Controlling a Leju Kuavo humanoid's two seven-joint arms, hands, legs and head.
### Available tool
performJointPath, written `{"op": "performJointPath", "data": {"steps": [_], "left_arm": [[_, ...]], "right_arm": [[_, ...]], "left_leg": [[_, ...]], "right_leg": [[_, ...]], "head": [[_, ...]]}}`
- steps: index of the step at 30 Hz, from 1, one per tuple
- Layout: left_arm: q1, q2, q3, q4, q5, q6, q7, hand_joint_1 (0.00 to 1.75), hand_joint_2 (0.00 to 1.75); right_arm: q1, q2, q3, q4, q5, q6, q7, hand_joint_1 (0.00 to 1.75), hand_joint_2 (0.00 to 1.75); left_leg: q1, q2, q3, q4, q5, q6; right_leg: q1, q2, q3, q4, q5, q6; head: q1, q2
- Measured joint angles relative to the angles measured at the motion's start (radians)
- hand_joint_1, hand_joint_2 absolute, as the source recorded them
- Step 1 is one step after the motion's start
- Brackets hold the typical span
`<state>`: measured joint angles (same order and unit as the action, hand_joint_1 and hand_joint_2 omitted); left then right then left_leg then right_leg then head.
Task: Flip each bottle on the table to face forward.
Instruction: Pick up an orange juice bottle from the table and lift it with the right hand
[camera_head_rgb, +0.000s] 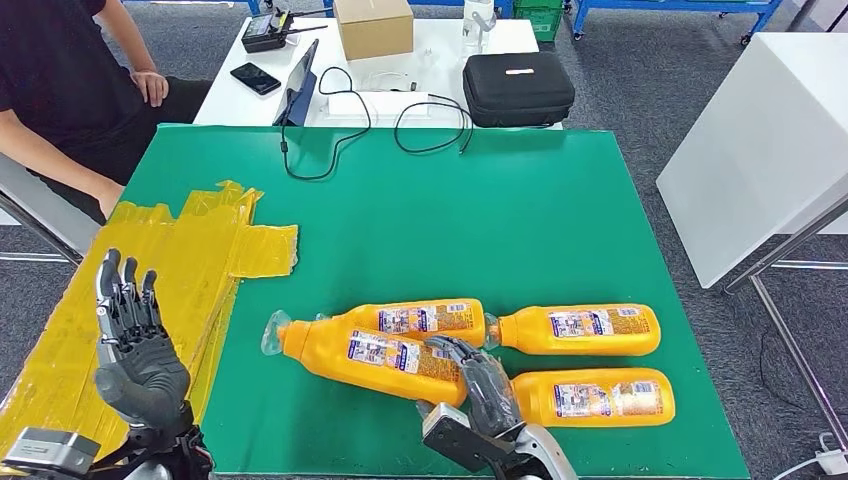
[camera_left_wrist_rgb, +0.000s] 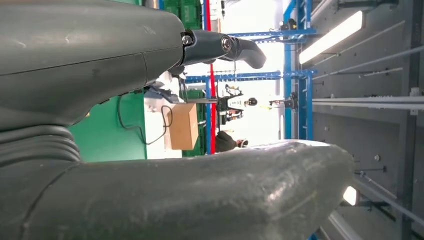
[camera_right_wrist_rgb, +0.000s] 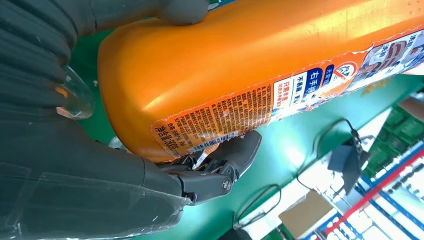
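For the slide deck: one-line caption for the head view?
Right robot hand grips one of four orange bottles lying on the green table; left robot hand open, raised.

Grey carpet floor (camera_head_rgb: 640, 90), a white table (camera_head_rgb: 440, 45) behind, blue racks (camera_left_wrist_rgb: 295, 60).

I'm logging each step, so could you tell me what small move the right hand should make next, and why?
Probably lift the tilted bottle off the others and move it left toward the open hand. The right hand already grips its base, and the fine-print back label faces up. The left hand is raised, open, off to the side.
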<state>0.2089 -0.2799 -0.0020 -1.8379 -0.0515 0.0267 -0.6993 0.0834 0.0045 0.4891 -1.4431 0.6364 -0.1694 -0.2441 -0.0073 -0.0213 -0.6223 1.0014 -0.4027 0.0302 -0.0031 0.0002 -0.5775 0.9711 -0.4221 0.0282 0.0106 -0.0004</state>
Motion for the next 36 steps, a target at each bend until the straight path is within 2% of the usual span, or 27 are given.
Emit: {"op": "performJointPath", "data": {"steps": [5, 11, 14, 18, 25, 36], "left_arm": [[-0.006, -0.015, 0.041, 0.097, 0.032, -0.111, 0.016, 0.00, 0.00], [-0.009, -0.025, 0.071, 0.168, 0.036, -0.134, 0.022, 0.00, 0.00], [-0.013, -0.032, 0.085, 0.193, 0.061, -0.198, 0.080, 0.00, 0.00], [-0.015, -0.043, 0.111, 0.239, 0.123, -0.318, 0.127, 0.00, 1.75], [-0.017, -0.057, 0.114, 0.268, 0.205, -0.420, 0.151, 0.00, 1.75], [-0.019, -0.061, 0.100, 0.283, 0.241, -0.434, 0.162, 0.00, 1.75]], "right_arm": [[0.017, 0.027, -0.032, -0.019, 0.001, 0.000, -0.026, 1.75, 1.75], [0.027, 0.041, -0.053, -0.033, 0.001, 0.000, -0.033, 1.75, 1.75], [0.031, 0.050, -0.065, -0.039, -0.004, 0.001, -0.047, 1.75, 1.75], [0.035, 0.068, -0.087, -0.058, -0.013, 0.012, -0.072, 1.75, 1.75], [0.027, 0.101, -0.110, -0.084, -0.031, 0.033, -0.111, 1.75, 1.75], [0.005, 0.133, -0.120, -0.090, -0.033, 0.054, -0.123, 1.75, 1.75]], "left_leg": [[0.000, 0.000, 0.000, 0.000, 0.000, 0.000], [0.000, 0.000, -0.001, 0.000, 0.000, 0.000], [0.000, 0.000, -0.001, 0.000, 0.000, 0.000], [0.000, 0.000, -0.002, 0.000, 0.000, 0.000], [0.000, 0.000, -0.002, 0.000, 0.000, 0.000], [0.000, 0.000, -0.002, 0.000, 0.000, 0.000]], "right_leg": [[0.000, 0.000, -0.001, 0.000, 0.000, 0.000], [0.000, 0.000, -0.002, 0.000, 0.000, 0.000], [0.000, 0.000, -0.002, 0.000, 0.000, 0.000], [0.000, 0.000, -0.002, 0.000, 0.000, 0.000], [0.000, 0.000, -0.002, 0.000, 0.000, 0.000], [0.000, 0.000, -0.002, 0.000, 0.000, 0.000]], "head": [[0.000, 0.000], [0.000, 0.000], [0.000, 0.000], [0.000, 0.000], [0.000, 0.000], [0.000, 0.000]]}}
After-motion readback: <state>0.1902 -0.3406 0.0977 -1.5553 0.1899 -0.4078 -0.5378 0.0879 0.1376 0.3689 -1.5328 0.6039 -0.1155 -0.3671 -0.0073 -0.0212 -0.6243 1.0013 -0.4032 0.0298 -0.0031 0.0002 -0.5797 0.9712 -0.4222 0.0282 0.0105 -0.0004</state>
